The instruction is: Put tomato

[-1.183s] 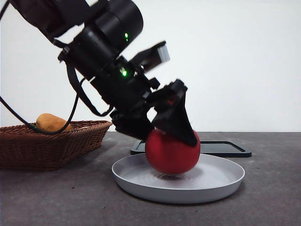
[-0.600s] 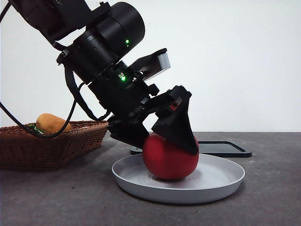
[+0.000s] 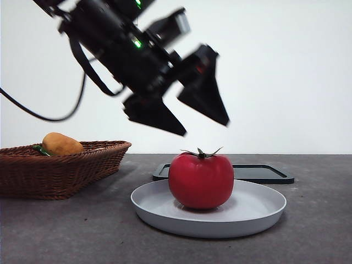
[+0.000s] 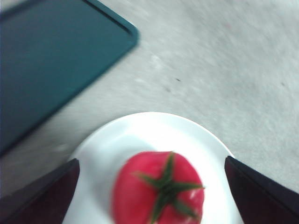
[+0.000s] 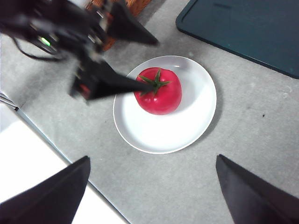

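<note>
A glossy red tomato (image 3: 201, 180) with a green calyx stands upright in the middle of a shallow white plate (image 3: 258, 212). My left gripper (image 3: 205, 128) hangs open a short way above it, touching nothing, its jaws spread wider than the fruit. In the left wrist view the tomato (image 4: 159, 191) lies on the plate (image 4: 107, 144) below the left gripper (image 4: 150, 161). My right gripper (image 5: 153, 158) is open and empty, high over the table. From there I look down on the tomato (image 5: 159, 91), the plate (image 5: 187, 126) and the left gripper (image 5: 154, 64).
A brown wicker basket (image 3: 60, 170) at the left holds an orange-brown oval item (image 3: 60, 144). A flat dark tray (image 3: 264, 173) lies behind the plate, also in the left wrist view (image 4: 46, 60) and the right wrist view (image 5: 243, 28). The table's edge runs close to the plate.
The left gripper opened, let go of the tomato and rose up and away from it. The tomato now rests upright on the plate with its calyx showing.
</note>
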You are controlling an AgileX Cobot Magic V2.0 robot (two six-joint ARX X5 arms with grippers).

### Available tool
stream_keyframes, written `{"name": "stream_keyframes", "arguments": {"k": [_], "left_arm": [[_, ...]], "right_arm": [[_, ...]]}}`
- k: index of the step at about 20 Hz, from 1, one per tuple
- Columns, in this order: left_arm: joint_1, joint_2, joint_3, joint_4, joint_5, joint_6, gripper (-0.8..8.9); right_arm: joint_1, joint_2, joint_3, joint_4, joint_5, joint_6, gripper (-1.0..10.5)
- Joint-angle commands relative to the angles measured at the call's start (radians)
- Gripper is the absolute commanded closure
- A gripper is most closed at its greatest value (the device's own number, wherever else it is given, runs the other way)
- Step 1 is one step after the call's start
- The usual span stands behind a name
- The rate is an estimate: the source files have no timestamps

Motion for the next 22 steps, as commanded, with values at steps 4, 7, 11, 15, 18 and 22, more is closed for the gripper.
{"name": "stream_keyframes", "arguments": {"k": [4,7,11,15,18,22], "left_arm": [[0.077,-0.193,0.019,-0.123,-0.001,-0.010,3.14],[0.153,-0.324,0.019,-0.217,-0.001,-0.010,3.14],[0.277,-0.474,0.019,-0.373,0.003,-0.008,3.14],[0.408,-0.576,0.019,-0.547,0.140,-0.002,3.14],[0.447,-0.640,0.019,-0.683,0.256,0.003,3.14],[0.446,-0.693,0.019,-0.893,0.311,0.073,3.15]], "right_arm": [[0.003,0.008,0.018,0.010,0.001,-0.004,5.2],[0.003,0.008,0.018,0.011,0.001,-0.005,5.2],[0.003,0.008,0.018,0.034,0.001,-0.004,5.2],[0.003,0.008,0.018,0.063,0.001,-0.004,5.2],[0.003,0.009,0.018,0.066,0.001,-0.004,5.2],[0.003,0.009,0.018,0.066,0.001,-0.004,5.2]]}}
